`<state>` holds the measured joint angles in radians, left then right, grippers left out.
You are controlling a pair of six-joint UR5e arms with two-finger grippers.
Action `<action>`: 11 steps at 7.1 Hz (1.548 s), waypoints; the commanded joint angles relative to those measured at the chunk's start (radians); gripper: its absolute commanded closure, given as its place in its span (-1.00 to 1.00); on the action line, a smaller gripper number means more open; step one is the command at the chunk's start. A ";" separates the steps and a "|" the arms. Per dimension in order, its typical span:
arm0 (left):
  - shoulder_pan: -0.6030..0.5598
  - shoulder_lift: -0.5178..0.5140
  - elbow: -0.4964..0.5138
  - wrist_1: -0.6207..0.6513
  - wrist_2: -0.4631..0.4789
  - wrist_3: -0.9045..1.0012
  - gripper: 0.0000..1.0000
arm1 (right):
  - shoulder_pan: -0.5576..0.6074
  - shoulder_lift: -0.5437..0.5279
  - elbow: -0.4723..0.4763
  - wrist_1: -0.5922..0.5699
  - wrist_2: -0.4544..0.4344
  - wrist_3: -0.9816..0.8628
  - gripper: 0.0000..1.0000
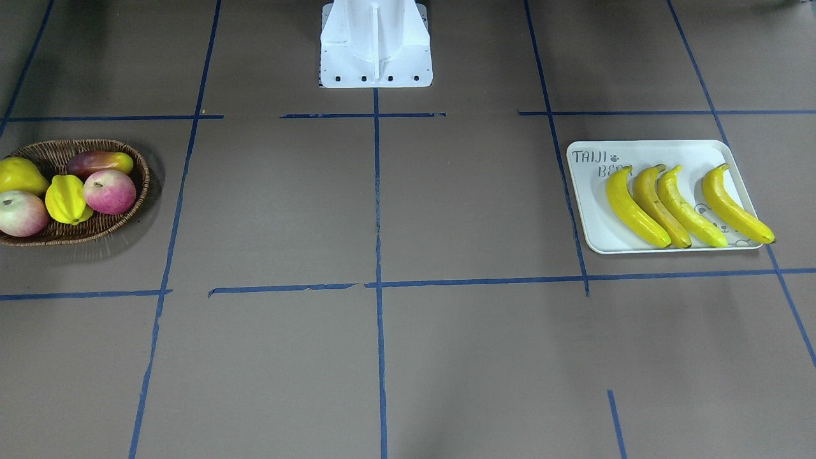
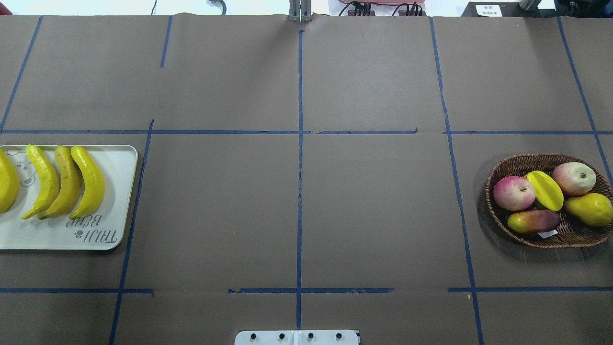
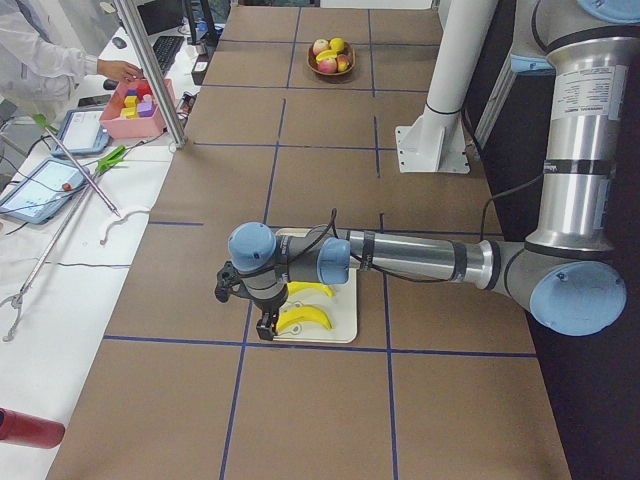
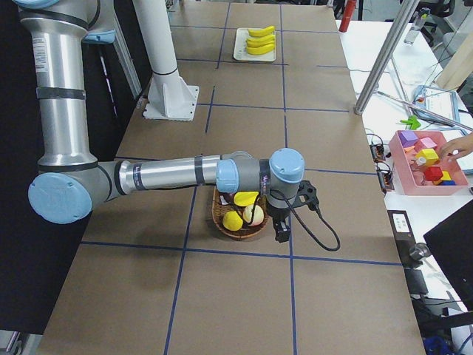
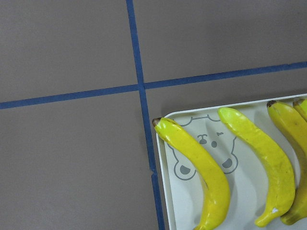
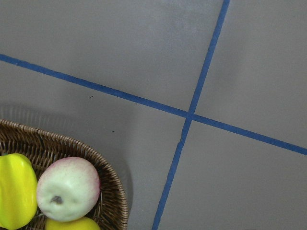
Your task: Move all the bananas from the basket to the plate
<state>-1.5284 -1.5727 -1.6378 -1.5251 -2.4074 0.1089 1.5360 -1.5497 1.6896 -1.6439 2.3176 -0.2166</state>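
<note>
Several yellow bananas [image 1: 685, 204] lie side by side on the white plate [image 1: 663, 153], which sits at the table's end on the robot's left. One of them is a duller orange-yellow [image 1: 656, 204]. The left wrist view looks down on the plate's corner [image 5: 187, 201] with bananas [image 5: 201, 167] on it. The brown wicker basket [image 2: 503, 165] at the other end holds no banana that I can see. The left gripper [image 3: 266, 323] hangs over the plate's outer end and the right gripper [image 4: 281, 231] over the basket's outer side; I cannot tell whether either is open or shut.
The basket holds two apples [image 2: 514, 192], a starfruit [image 2: 546, 190], a pear [image 2: 590, 209] and a mango [image 2: 532, 221]. The white robot base [image 1: 376, 44] stands at mid-table. A person's hand reaches into a pink tray of blocks [image 4: 425, 159] beside the table.
</note>
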 commanded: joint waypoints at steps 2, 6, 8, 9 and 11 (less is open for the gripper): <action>0.001 0.002 0.015 -0.007 0.014 -0.005 -1.00 | 0.003 -0.004 0.001 0.003 0.011 0.008 -1.00; 0.002 -0.001 -0.004 -0.009 0.016 -0.002 -1.00 | 0.003 -0.029 -0.001 0.012 0.012 0.010 -1.00; 0.002 -0.001 -0.004 -0.009 0.016 -0.002 -1.00 | 0.003 -0.029 0.001 0.012 0.012 0.011 -1.00; 0.002 -0.001 -0.002 -0.007 0.016 -0.003 -1.00 | 0.003 -0.029 0.001 0.012 0.012 0.011 -1.00; 0.002 0.000 0.003 -0.007 0.016 -0.003 -1.00 | 0.003 -0.029 0.001 0.012 0.012 0.011 -1.00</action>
<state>-1.5263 -1.5729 -1.6386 -1.5326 -2.3915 0.1060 1.5386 -1.5784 1.6904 -1.6322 2.3301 -0.2056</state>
